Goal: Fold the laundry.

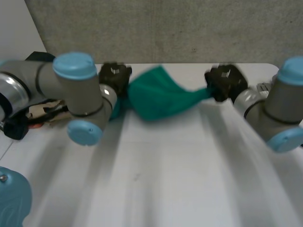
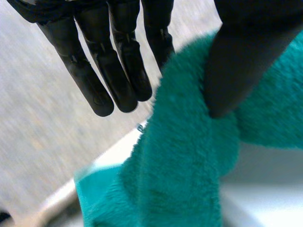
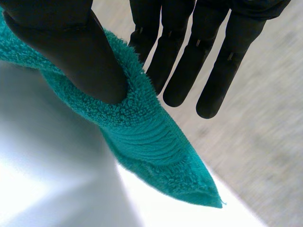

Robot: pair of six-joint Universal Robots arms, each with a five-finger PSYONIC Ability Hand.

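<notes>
Two hands stretch a teal towel (image 1: 158,97) above the far side of the white tabletop (image 1: 165,179), the left hand (image 1: 115,75) pinching one end, the right hand (image 1: 225,82) pinching a corner; it sags bunched between them, with no fold yet made

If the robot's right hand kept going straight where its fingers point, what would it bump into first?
Probably the grey wall behind the table. The right hand pinches the teal towel, and nothing else sits past its fingertips. Depth is hard to judge.
</notes>
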